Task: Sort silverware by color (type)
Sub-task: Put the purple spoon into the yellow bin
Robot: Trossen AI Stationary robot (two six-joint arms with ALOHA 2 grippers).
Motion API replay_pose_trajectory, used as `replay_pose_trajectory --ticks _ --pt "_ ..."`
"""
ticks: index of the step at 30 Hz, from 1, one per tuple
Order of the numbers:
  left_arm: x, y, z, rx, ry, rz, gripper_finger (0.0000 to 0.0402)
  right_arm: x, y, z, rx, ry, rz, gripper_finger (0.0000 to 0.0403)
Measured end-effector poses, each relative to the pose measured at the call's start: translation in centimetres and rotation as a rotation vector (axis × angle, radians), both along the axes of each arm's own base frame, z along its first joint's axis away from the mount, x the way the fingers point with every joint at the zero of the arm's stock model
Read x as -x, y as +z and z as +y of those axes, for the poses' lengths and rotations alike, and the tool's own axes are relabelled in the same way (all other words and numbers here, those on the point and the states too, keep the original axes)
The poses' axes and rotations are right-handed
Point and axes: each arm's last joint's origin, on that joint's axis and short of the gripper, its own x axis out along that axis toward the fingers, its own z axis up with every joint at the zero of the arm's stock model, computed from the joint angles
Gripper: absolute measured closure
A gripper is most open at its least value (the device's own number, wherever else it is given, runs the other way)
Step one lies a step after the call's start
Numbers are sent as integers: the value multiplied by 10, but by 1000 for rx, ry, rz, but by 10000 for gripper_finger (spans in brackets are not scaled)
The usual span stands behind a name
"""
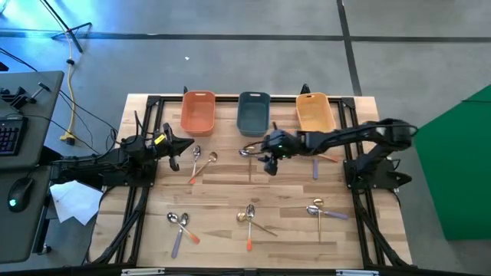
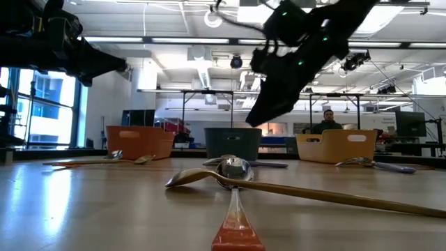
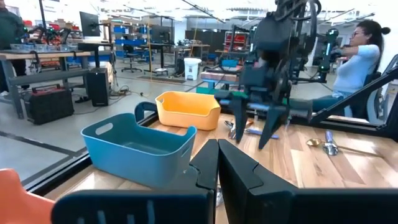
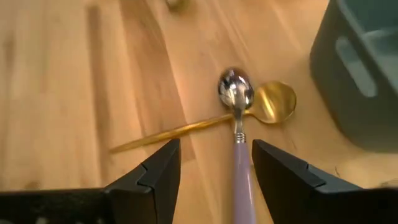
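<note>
My right gripper (image 1: 268,161) is open and hangs above the table in front of the slate-blue tray (image 1: 253,112). In the right wrist view its fingers (image 4: 214,168) stand on either side of a lavender-handled spoon (image 4: 239,155) without touching it. That spoon lies with its neck across a gold spoon (image 4: 205,124) on the wood. My left gripper (image 1: 178,147) is shut and empty, off the table in front of the orange tray (image 1: 198,112); its closed fingers also show in the left wrist view (image 3: 217,174). The low view shows my right gripper (image 2: 268,104) well above the table.
A yellow tray (image 1: 314,112) stands at the far right. Other spoons lie in small groups: near my left gripper (image 1: 201,159), at the near left (image 1: 179,226), near middle (image 1: 249,218), near right (image 1: 319,208), and under my right arm (image 1: 316,165). People show in the room beyond.
</note>
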Motion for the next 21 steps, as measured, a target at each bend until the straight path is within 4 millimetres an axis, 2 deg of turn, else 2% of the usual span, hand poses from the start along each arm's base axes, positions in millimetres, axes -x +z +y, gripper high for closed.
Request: replay_pose_trajectory --ticks 7,14,17,21 --pt "0 -6 0 55 -7 47 399 -31 -18 -12 -23 -18 247 220" --pt "-1 -6 -1 35 -49 53 399 -50 -31 -24 -32 3 365 221" --pt "-1 -5 -1 33 -49 45 399 -53 -37 -30 -43 -10 379 235" --pt "-1 -3 -1 62 -52 16 399 -54 -43 -37 -71 -15 391 277"
